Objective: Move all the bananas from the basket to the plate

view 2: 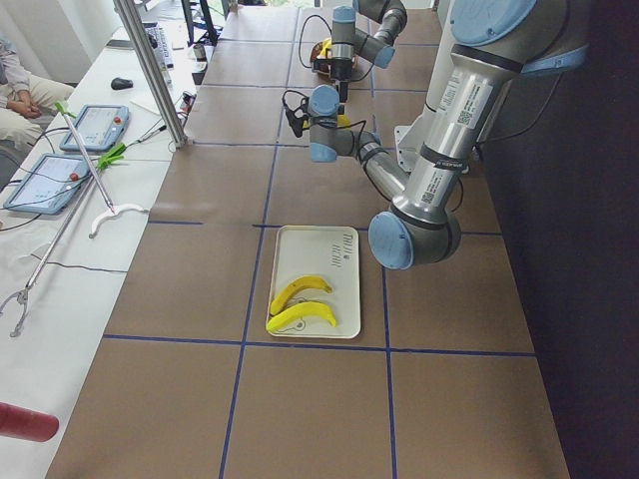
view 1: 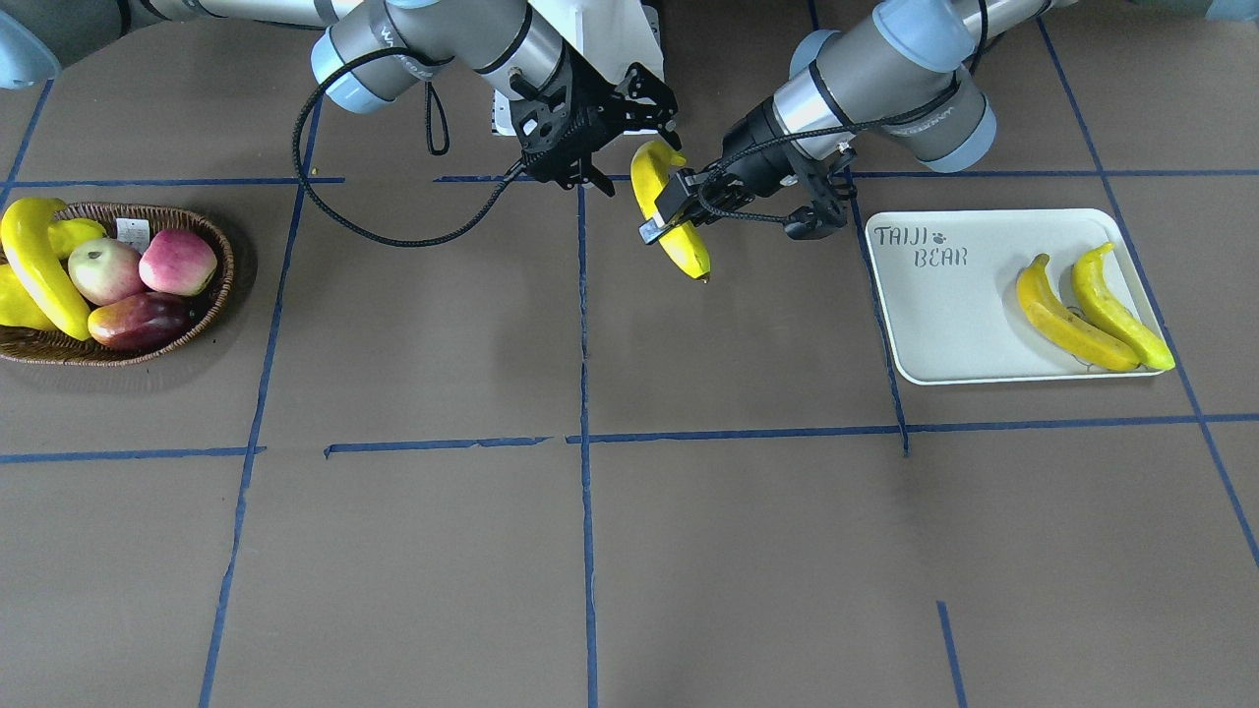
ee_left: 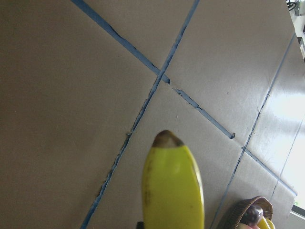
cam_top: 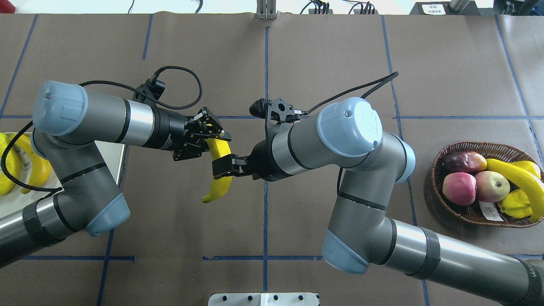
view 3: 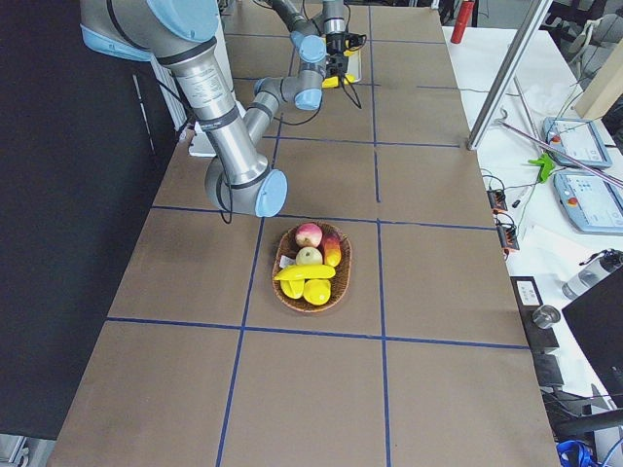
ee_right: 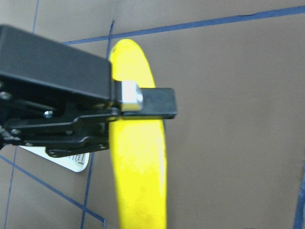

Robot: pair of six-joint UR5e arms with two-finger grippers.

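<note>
A banana (view 1: 689, 251) (cam_top: 216, 187) hangs in the air over the table's middle, brown tip down. My left gripper (view 1: 667, 212) (cam_top: 222, 139) is shut on its middle; the right wrist view shows one of its pads (ee_right: 159, 102) across the yellow skin (ee_right: 140, 181). My right gripper (view 1: 634, 157) (cam_top: 219, 166) stands open on the robot's side of this banana, fingers spread around it. Two bananas (view 1: 1067, 320) (view 1: 1121, 310) lie on the plate (view 1: 944, 324) on my left. One more banana (view 1: 39, 275) (cam_top: 518, 178) lies in the basket (view 1: 221, 246) on my right.
The basket also holds two apples (view 1: 103, 270), a dark red fruit (view 1: 143, 320) and short yellow-green fruits (cam_top: 516, 202). Blue tape lines (view 1: 582, 344) cross the brown table cover. A person sits beside a side table with tablets (view 2: 95, 125).
</note>
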